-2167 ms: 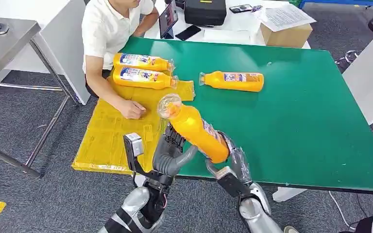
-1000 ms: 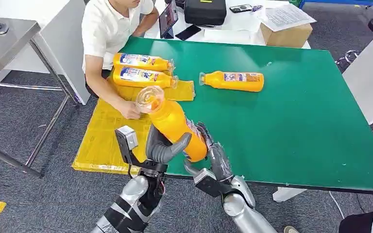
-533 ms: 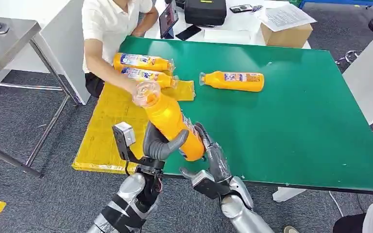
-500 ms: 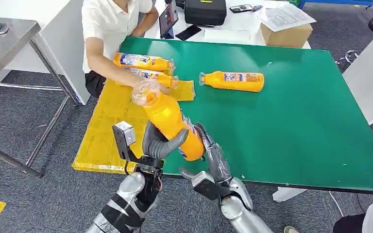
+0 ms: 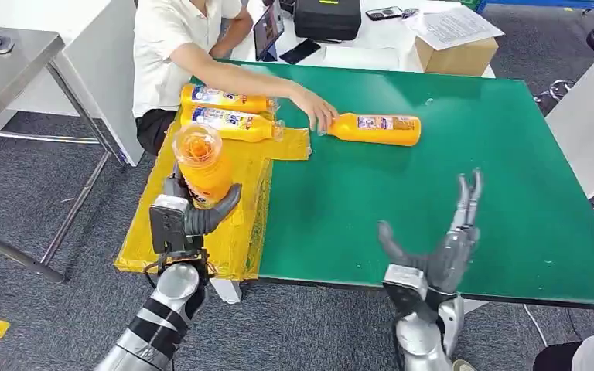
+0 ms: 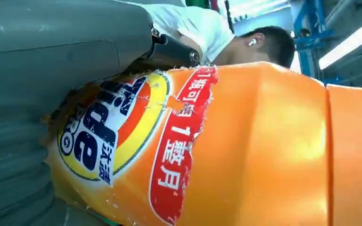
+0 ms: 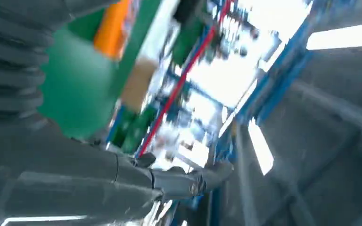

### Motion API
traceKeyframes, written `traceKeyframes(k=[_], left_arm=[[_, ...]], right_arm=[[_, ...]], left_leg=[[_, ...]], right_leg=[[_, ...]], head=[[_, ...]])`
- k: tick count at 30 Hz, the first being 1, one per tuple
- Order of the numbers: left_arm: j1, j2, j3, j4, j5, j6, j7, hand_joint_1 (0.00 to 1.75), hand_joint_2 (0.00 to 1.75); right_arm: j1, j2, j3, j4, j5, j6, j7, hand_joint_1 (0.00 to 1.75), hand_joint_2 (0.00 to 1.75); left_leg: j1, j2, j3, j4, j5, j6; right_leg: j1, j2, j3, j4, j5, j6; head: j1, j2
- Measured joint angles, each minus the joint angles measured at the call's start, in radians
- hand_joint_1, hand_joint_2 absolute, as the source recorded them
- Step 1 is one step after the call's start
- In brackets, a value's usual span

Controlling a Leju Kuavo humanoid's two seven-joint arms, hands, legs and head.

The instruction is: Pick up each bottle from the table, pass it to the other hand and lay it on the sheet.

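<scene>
Left robot hand [image 5: 193, 212] clasping an orange bottle [image 5: 201, 166] over the yellow sheet [image 5: 201, 193], not yet laid; right robot hand [image 5: 445, 247] empty, fingers spread; two laid bottles [image 5: 228, 112] on the sheet, one remaining bottle [image 5: 375, 129] on the green tabletop [image 5: 433, 178].

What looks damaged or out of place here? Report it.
The label on the bottle gripped by the left hand is torn and ragged along its edges. The yellow sheet overhangs the green table edge. A person's hand touches the lone bottle on the table.
</scene>
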Motion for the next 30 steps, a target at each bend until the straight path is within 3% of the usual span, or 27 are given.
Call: traceKeyframes(k=[5, 12, 16, 20, 27, 28, 29, 30], left_arm=[[-0.001, 0.011, 0.039, 0.006, -0.177, 0.025, 0.008, 1.75, 1.75], [0.0, 0.019, 0.065, 0.006, -0.2, 0.013, 0.028, 1.75, 1.75], [-0.023, 0.038, 0.051, 0.041, -0.518, 0.011, 0.181, 1.75, 1.75], [-0.115, 0.058, 0.005, 0.196, -0.827, -0.144, 0.36, 1.75, 1.75], [-0.279, 0.047, -0.018, 0.482, -0.893, -0.392, 0.427, 1.75, 1.75], [-0.292, 0.045, -0.018, 0.504, -0.89, -0.398, 0.428, 0.98, 1.75], [-0.305, 0.044, -0.018, 0.523, -0.889, -0.403, 0.43, 0.0, 1.75], [-0.317, 0.043, -0.018, 0.542, -0.889, -0.407, 0.43, 0.0, 1.75]], right_arm=[[0.019, 0.045, -0.12, -0.084, 0.014, 0.0, 0.0, 0.0, 0.0], [0.038, 0.053, -0.17, -0.104, 0.011, 0.0, 0.0, 0.0, 0.0], [0.043, 0.052, -0.164, -0.102, -0.011, 0.0, 0.0, 0.0, 0.0], [0.036, 0.041, -0.116, -0.075, -0.025, 0.0, 0.0, 0.0, 0.0], [0.011, -0.007, 0.02, 0.019, -0.06, 0.0, 0.0, 0.0, 0.0], [0.01, -0.013, 0.031, 0.028, -0.062, 0.0, 0.0, 0.0, 0.0], [0.01, -0.018, 0.041, 0.036, -0.066, 0.0, 0.0, 0.0, 0.0], [0.008, -0.022, 0.049, 0.044, -0.069, 0.0, 0.0, 0.0, 0.0]], left_leg=[[0.0, 0.0, 0.0, 0.0, 0.0, 0.0], [0.0, 0.0, 0.0, 0.0, 0.0, 0.0], [0.0, 0.0, 0.0, 0.0, 0.0, 0.0], [0.0, 0.0, 0.0, 0.0, 0.001, -0.001], [0.0, 0.002, 0.0, 0.0, 0.002, -0.001], [0.0, 0.002, 0.0, 0.0, 0.002, -0.001], [0.0, 0.002, 0.0, 0.0, 0.002, -0.001], [0.0, 0.001, 0.0, 0.0, 0.002, -0.001]], right_leg=[[0.0, 0.0, 0.0, 0.0, 0.0, 0.0], [0.0, 0.0, 0.0, 0.0, 0.0, 0.0], [0.0, 0.0, 0.0, 0.0, 0.0, 0.0], [0.0, 0.0, 0.0, 0.0, 0.001, 0.0], [0.0, 0.001, 0.0, 0.001, 0.001, 0.0], [0.0, 0.001, 0.0, 0.001, 0.001, 0.0], [0.0, 0.001, 0.0, 0.001, 0.001, 0.0], [0.0, 0.001, 0.0, 0.001, 0.001, 0.0]], head=[[0.0, 0.0], [0.0, 0.0], [0.0, 0.0], [0.0, 0.0], [0.0, 0.0], [0.0, 0.0], [0.0, 0.0], [0.0, 0.0]])
